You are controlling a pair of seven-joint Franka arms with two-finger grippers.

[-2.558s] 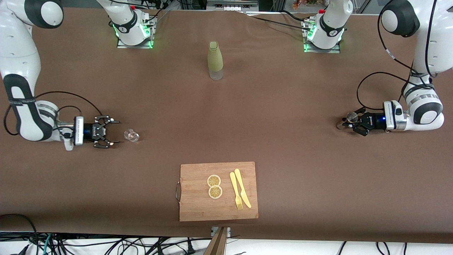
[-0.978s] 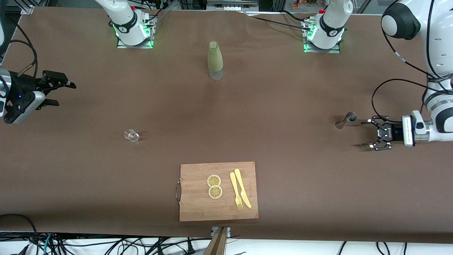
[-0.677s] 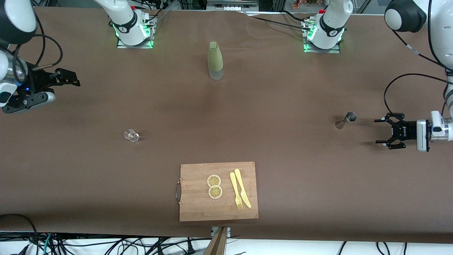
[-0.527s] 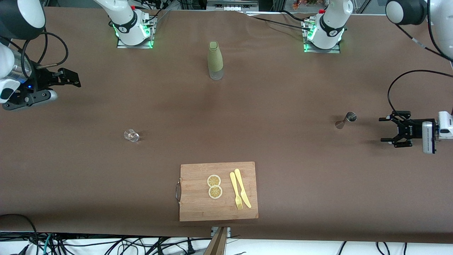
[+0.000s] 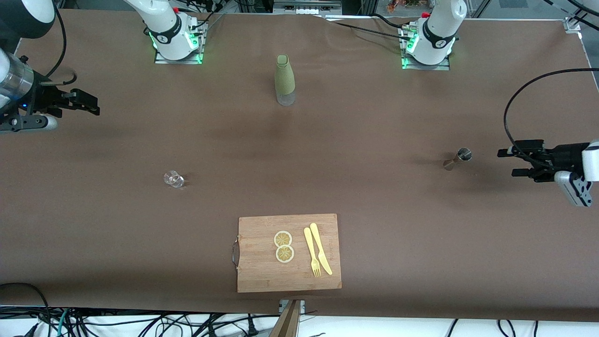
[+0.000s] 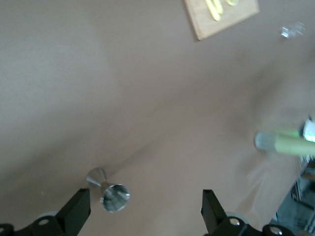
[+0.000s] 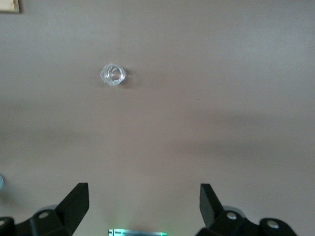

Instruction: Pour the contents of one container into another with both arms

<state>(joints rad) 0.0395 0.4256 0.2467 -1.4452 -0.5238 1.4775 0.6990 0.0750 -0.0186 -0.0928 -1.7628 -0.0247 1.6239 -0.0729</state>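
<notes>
The tiny clear glass cup [image 5: 173, 179] stands on the brown table toward the right arm's end, and the right wrist view shows it [image 7: 112, 74] from above. The silver jigger [image 5: 456, 159] stands toward the left arm's end, its round mouth [image 6: 115, 197] facing the left wrist camera. My right gripper [image 5: 93, 105] hangs open and empty over bare table at its own end, well apart from the glass. My left gripper [image 5: 507, 163] is open and empty too, over the table edge beside the jigger without touching it. Its fingers [image 6: 76, 216] stand wide apart.
A tall olive-green bottle [image 5: 284, 79] stands mid-table near the arm bases. A wooden cutting board [image 5: 262, 276] with two lemon slices, a yellow fork and a knife lies near the front camera. Cables trail at both ends of the table.
Both grippers, earlier low beside the glass and round the jigger, have drawn back toward their own ends of the table and risen. Glass and jigger have stayed in place. The right gripper remains open, and the left has opened.
</notes>
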